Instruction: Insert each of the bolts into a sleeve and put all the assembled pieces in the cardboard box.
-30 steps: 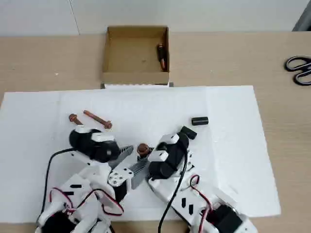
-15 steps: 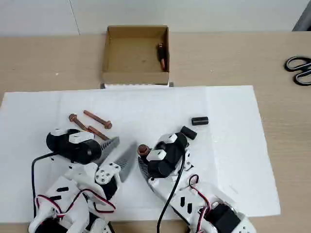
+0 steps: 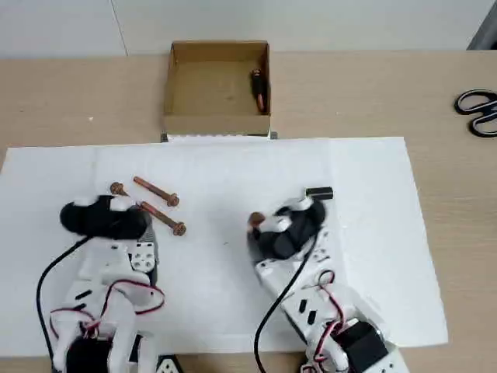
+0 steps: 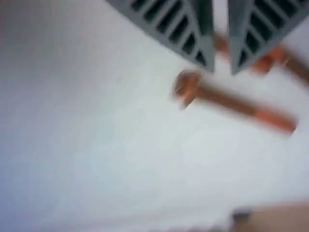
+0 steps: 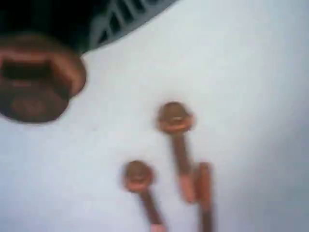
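The left gripper (image 4: 221, 65) is hovering over the left part of the white paper (image 3: 217, 167) with its grey fingers (image 4: 188, 26) a narrow gap apart and nothing between them. Just beside it, three loose bolts are lying on the paper: a far-left bolt (image 3: 118, 189) partly hidden by the left arm (image 3: 105, 219), a middle bolt (image 3: 155, 191) just right of it, and a near bolt (image 3: 165, 219) lying aslant below those two, right beside the arm's head.

Farther back, off the paper, the cardboard box (image 3: 177, 85) is sitting on the wooden table (image 3: 78, 93). One assembled piece (image 3: 258, 89) is lying inside it against the right wall.

Near the middle of the paper, the right gripper (image 3: 268, 231) is closing around a held bolt (image 3: 255, 220), whose copper head is sticking out on its left side. In the right wrist view that head is looming close to the camera, with the three loose bolts lying well beyond it.

A black sleeve (image 3: 319, 193) is lying on the paper just beyond the right arm. Scissors (image 3: 477, 111) are resting at the table's far right edge.
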You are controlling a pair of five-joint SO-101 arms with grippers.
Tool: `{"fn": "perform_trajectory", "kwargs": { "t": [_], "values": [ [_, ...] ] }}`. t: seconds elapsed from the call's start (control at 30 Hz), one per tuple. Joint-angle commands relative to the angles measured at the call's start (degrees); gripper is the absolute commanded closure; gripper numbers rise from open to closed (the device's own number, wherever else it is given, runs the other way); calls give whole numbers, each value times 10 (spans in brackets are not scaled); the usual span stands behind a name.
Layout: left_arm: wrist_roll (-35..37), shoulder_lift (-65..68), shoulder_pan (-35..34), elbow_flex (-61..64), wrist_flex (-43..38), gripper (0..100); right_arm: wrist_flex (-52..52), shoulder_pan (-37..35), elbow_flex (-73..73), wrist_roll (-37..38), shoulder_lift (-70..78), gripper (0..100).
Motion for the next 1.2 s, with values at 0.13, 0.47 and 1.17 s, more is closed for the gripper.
{"fn": "perform_trajectory", "kwargs": {
  "t": [0.13,0.47,1.17],
  "values": [
    [-8,-4,-19,73,-11,994,-20,109,-23,6,-5,996],
    [-8,-4,-21,138,-11,994,-110,130,-69,24,55,996],
    [-7,-4,-20,153,-17,994,-381,132,-457,26,743,996]
  ]
}}
